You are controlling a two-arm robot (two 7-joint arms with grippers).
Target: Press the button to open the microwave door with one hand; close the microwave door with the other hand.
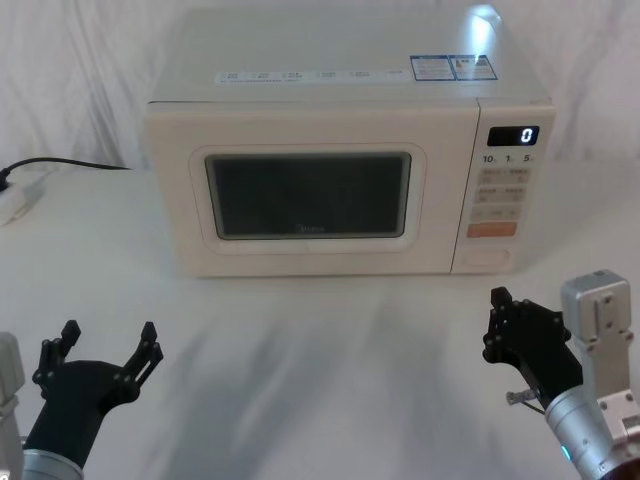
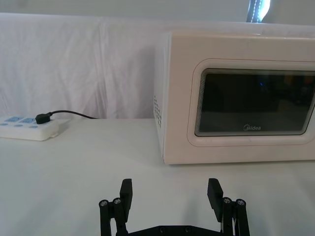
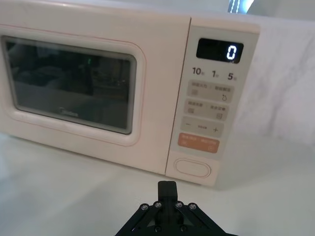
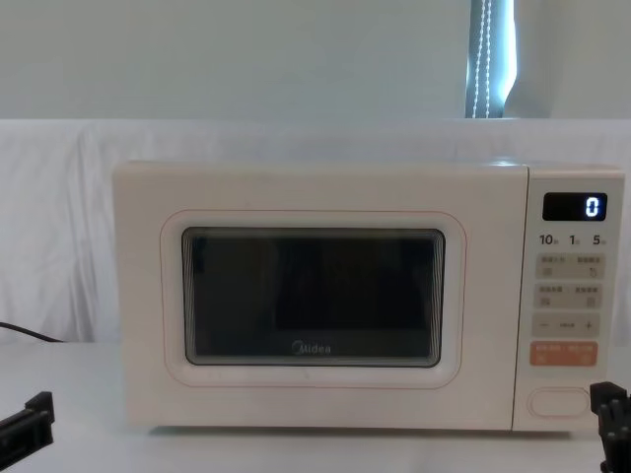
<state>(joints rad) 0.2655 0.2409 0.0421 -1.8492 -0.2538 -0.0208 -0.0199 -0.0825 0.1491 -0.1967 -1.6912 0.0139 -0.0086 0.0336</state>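
Two grippers wait before the microwave [image 1: 340, 150], whose microwave door [image 1: 310, 195] sits flush. Left gripper [image 1: 108, 345], at seven o'clock, is spread wide; right gripper [image 1: 500, 318], fingers together, is short of the button [image 1: 486, 257]. A power strip [image 1: 18, 200] lies at nine o'clock.

counter [image 1: 320, 380]: white, bare | microwave [image 1: 330, 150]: sits directly on it, ahead of both sets of jaws, door shut | power strip [image 1: 15, 200]: on it, well beyond left jaws, black cable [image 1: 70, 163] plugged in
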